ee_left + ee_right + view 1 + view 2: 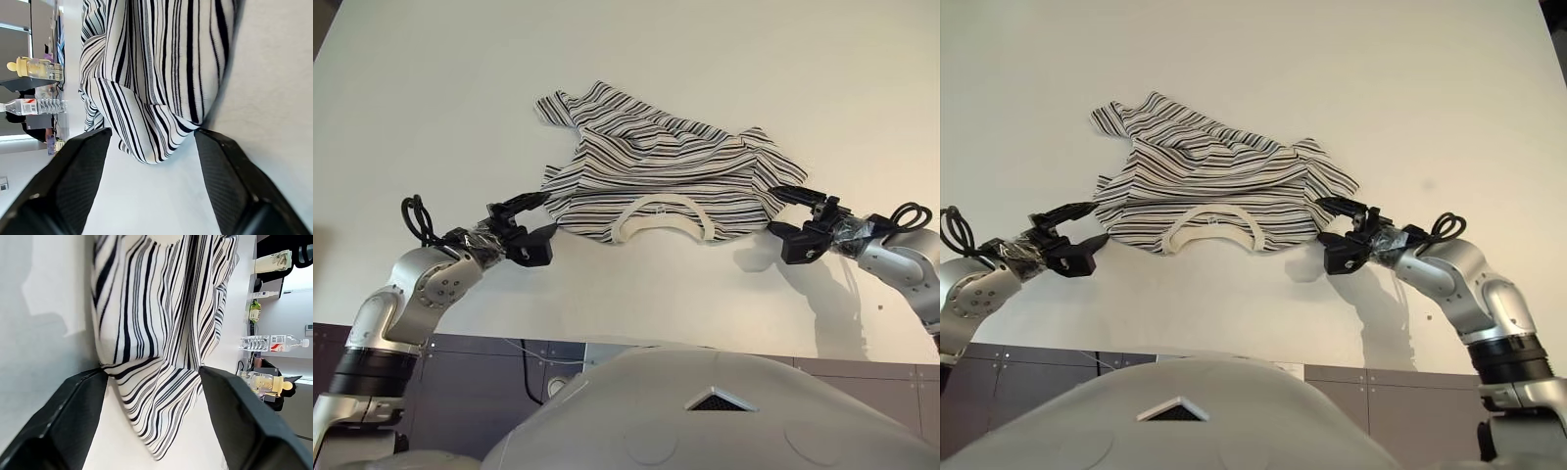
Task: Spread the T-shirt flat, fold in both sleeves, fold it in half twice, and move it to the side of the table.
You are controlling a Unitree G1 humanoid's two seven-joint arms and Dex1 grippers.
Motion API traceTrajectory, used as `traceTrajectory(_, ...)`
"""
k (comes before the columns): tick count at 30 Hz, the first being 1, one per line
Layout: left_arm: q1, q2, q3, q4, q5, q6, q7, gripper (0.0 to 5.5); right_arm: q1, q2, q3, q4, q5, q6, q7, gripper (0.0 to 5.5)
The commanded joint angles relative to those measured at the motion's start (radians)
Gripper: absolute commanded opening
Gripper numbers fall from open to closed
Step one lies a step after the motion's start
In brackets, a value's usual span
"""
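Left gripper (546, 215): fingers spread around the shirt's near left corner; the striped edge lies in the gap, not pinched.
T-shirt (656, 171): rumpled in the middle of the table (431, 98), collar (661, 223) toward the robot; its width runs left to right, from one gripper to the other.
Right gripper (773, 210): fingers spread around the near right corner, fabric between them.
Nearness: each arm is at its own corner; closing both looks enough to grip.
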Motion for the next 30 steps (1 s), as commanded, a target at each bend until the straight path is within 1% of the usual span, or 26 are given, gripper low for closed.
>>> traceTrajectory(1, 0.027, 0.003, -0.079, 0.066, 0.024, -0.027, -0.042, 3.14, 0.002, 0.016, 0.059, 0.026, -0.025, 0.025, 0.047, 3.38)
traceTrajectory(3, 0.035, 0.014, -0.090, 0.078, 0.011, -0.046, -0.049, 3.14, 0.007, 0.008, 0.061, 0.023, -0.010, 0.036, 0.052, 3.38)
traceTrajectory(6, 0.013, 0.010, -0.101, 0.109, 0.008, -0.060, -0.043, 3.14, 0.053, -0.028, 0.061, -0.016, 0.110, 0.049, 0.131, 3.38)
traceTrajectory(8, -0.003, -0.005, -0.115, 0.139, 0.022, -0.070, -0.028, 3.14, 0.054, -0.032, 0.064, -0.017, 0.160, 0.062, 0.169, 3.38)
traceTrajectory(11, -0.028, -0.017, -0.135, 0.164, 0.033, -0.080, -0.016, 3.14, 0.052, -0.024, 0.067, -0.018, 0.190, 0.091, 0.198, 3.38)
traceTrajectory(13, -0.035, -0.022, -0.149, 0.172, 0.034, -0.083, -0.007, 3.14, 0.046, -0.016, 0.069, -0.002, 0.169, 0.103, 0.185, 3.38)
traceTrajectory(18, -0.036, -0.032, -0.174, 0.188, 0.040, -0.080, 0.014, 2.21, 0.033, -0.012, 0.064, 0.034, 0.117, 0.104, 0.128, 3.35)
traceTrajectory(23, -0.032, -0.022, -0.186, 0.198, 0.037, -0.079, 0.022, 1.36, 0.054, -0.029, 0.055, 0.021, 0.128, 0.075, 0.108, 2.47)
traceTrajectory(25, -0.029, -0.022, -0.190, 0.198, 0.035, -0.078, 0.025, 0.91, 0.057, -0.034, 0.052, 0.019, 0.129, 0.061, 0.102, 1.96)
traceTrajectory(27, -0.028, -0.024, -0.194, 0.200, 0.031, -0.075, 0.030, 0.69, 0.057, -0.029, 0.049, 0.016, 0.129, 0.050, 0.097, 1.54)
traceTrajectory(28, -0.029, -0.024, -0.196, 0.203, 0.029, -0.074, 0.031, 0.62, 0.056, -0.025, 0.049, 0.019, 0.123, 0.050, 0.091, 1.43)
traceTrajectory(30, -0.035, -0.025, -0.199, 0.208, 0.023, -0.071, 0.024, 0.39, 0.047, -0.009, 0.054, 0.037, 0.097, 0.059, 0.072, 0.95)
